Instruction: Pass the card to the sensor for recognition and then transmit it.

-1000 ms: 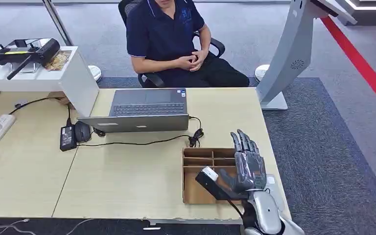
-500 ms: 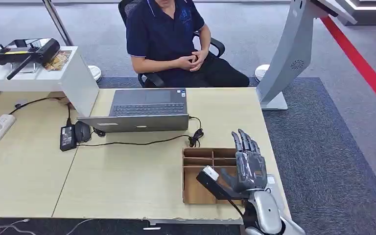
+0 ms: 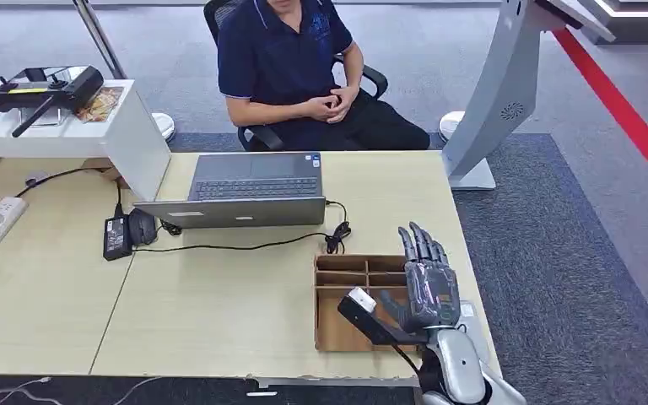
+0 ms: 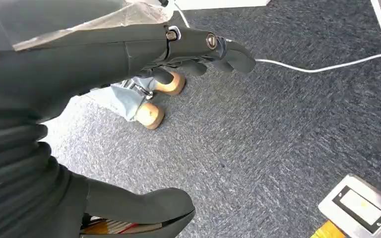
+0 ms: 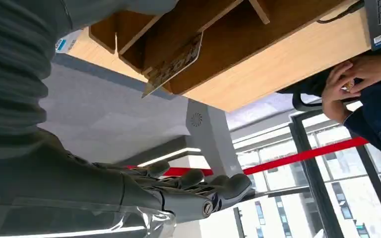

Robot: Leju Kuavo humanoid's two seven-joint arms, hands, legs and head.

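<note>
1. Right hand is raised over the brown wooden compartment tray, which sits near the right end of the pale wooden desk. Fingers straight and spread, thumb stretched out over the tray; nothing held.
2. Flat patterned card, seen from the right wrist camera, stands tilted in the tray with one corner poking past a divider. It is apart from the right hand.
3. Left hand hangs over grey carpet, fingers loosely extended and apart, holding nothing. White cable runs across that carpet.
4. Grey open laptop lies on the desk beyond the tray, on the seated person's side; black cable runs between laptop and tray.
5. Person in a dark blue polo shirt sits in a chair beyond the laptop, hands clasped.
6. Black power brick lies left of the laptop.
7. Grey kiosk stand rises from the floor beyond the tray, off the desk's right end.
</note>
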